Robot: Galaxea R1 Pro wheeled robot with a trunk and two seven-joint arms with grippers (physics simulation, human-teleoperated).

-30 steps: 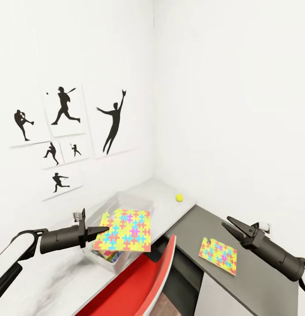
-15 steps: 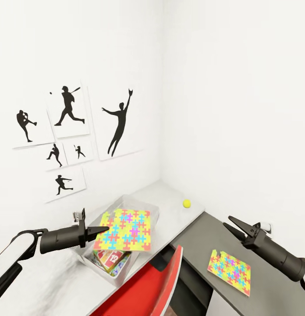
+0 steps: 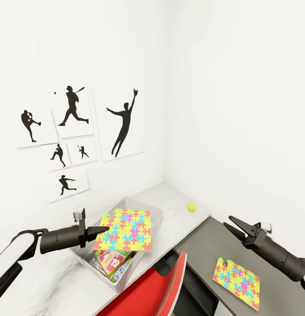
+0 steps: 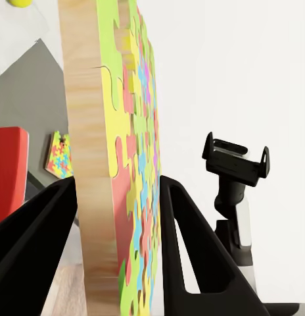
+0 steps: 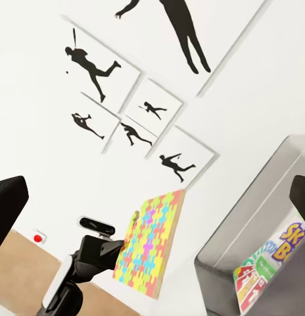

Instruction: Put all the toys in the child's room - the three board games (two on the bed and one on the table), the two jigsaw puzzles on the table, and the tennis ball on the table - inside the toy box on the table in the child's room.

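My left gripper is shut on one edge of a jigsaw puzzle, holding it roughly level above the toy box. In the left wrist view that puzzle stands edge-on between the two black fingers. A Skip-Bo board game lies inside the box. The tennis ball rests on the pale table near the corner. A second jigsaw puzzle lies flat on the dark grey top beside the table. My right gripper hovers open above that dark top, holding nothing.
A red chair back stands close in front of the table. White walls meet in the corner behind it, the left one carrying black sports silhouette prints. The right wrist view looks across to my left arm, the held puzzle and the bin.
The camera has moved: table, bin, ball and lying puzzle have slid right and down in the picture. Both grippers and the held puzzle keep their pose. More of the Skip-Bo box shows.
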